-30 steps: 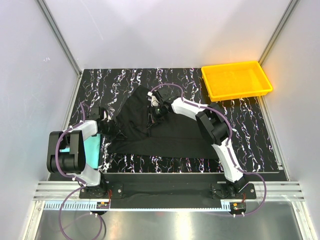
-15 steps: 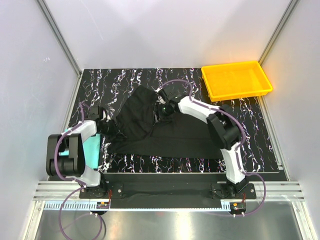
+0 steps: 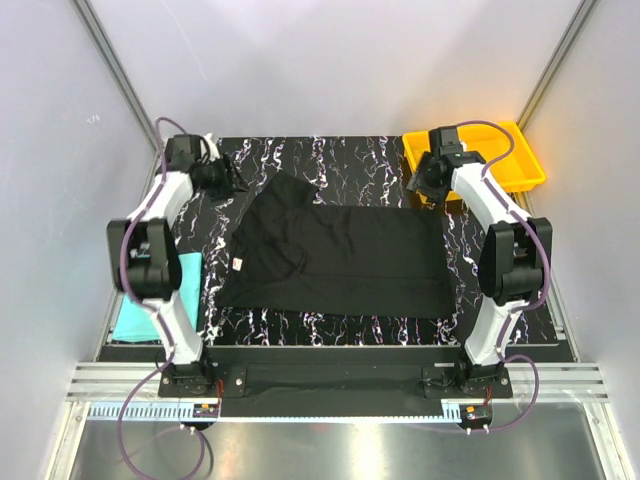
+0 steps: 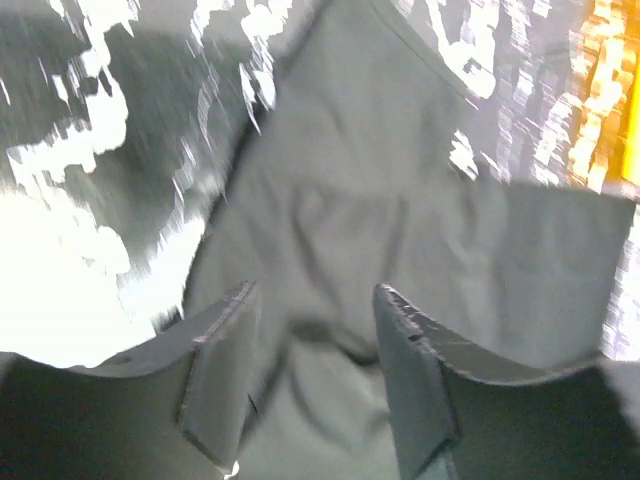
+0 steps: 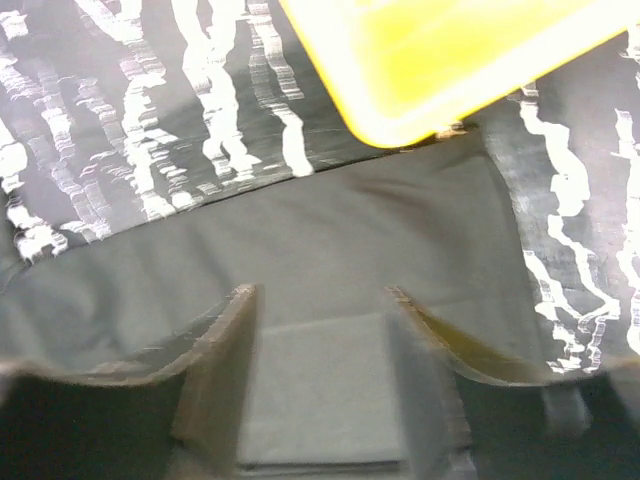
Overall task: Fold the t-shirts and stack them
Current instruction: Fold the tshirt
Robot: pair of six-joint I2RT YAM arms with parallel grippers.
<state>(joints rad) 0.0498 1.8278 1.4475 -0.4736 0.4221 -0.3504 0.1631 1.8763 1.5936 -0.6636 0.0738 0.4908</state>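
We judge the task barely begun. The black t-shirt (image 3: 340, 260) lies spread over the middle of the table (image 3: 500, 270), mostly flat, with cloth bunched near its left side and no compact fold yet. The teal t-shirt (image 3: 128, 318) lies at the table's left edge, well apart, so nothing is stacked. The left gripper (image 3: 228, 183) and right gripper (image 3: 418, 183) hover near the black shirt's far corners, jaws spread and holding nothing.

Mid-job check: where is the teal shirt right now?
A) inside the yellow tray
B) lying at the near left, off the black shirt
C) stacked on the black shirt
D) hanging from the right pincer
B: the teal shirt lies at the near left, partly hidden by the left arm, to the left of the spread black shirt.
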